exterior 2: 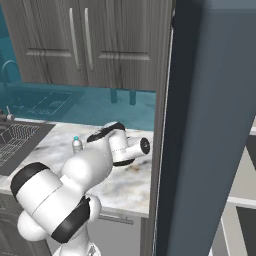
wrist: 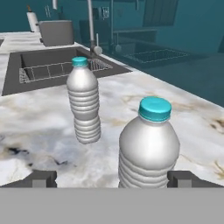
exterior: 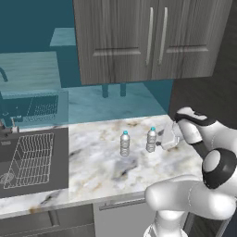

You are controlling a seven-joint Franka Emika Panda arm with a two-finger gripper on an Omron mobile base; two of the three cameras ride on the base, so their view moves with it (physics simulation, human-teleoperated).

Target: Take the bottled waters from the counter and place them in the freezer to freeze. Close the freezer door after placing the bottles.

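The gripper (wrist: 112, 179) stands wide open and level over the counter (exterior: 97, 162), holding nothing; its two dark fingertips (wrist: 41, 178) sit low at either side of the nearer bottled water (wrist: 148, 146), which stands upright just ahead of them, not yet between them. Taking that bottle as the mark, the second bottled water (exterior: 125, 143) stands upright beyond it toward the sink (exterior: 33, 159), apart from it with bare marble between the two. Open counter runs on past the second bottle up to the sink's dark rim, where a wire rack (exterior: 28, 159) lies. On the near side of the bottle the counter reaches its front edge above grey cabinet fronts (exterior: 51, 222). Behind the hand rises the freezer door (exterior 2: 210, 130), a tall dark panel standing just past the counter's end.
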